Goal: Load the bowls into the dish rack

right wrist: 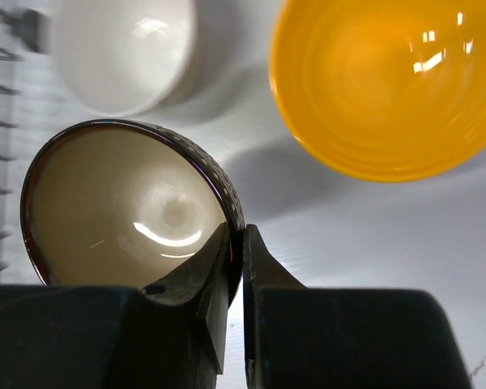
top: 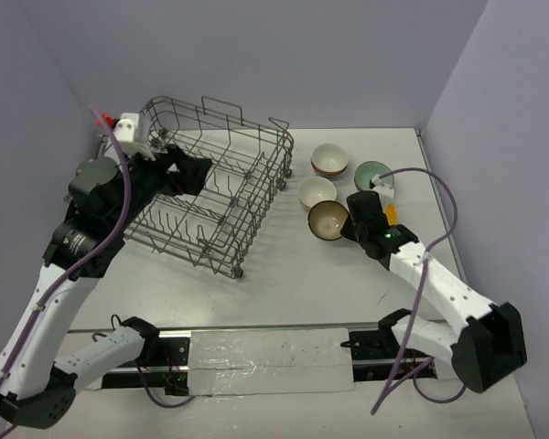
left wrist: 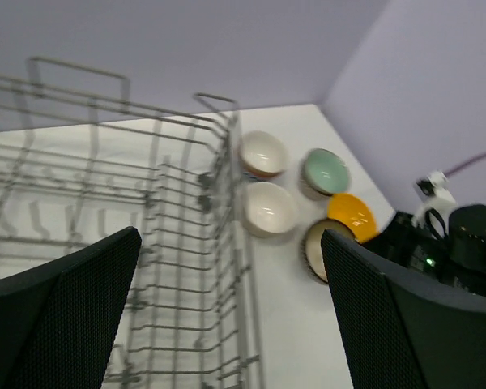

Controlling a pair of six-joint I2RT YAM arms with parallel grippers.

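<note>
The right pincer is clamped on the near rim of the brown-edged bowl, which is up off the table just right of the dish rack, so I'd say the pick-up is in hand. The left pincer hangs over the rack, fingers wide apart and empty. Next, I reckon, comes a lift clear of the white bowl and the orange bowl, then a carry left to the rack's tines.

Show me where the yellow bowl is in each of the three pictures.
Top view: yellow bowl, a sliver right of centre behind the right arm.
Left wrist view: yellow bowl right of centre.
Right wrist view: yellow bowl top right.
Shared landmark: the dark-rimmed bowl beside it.
</note>
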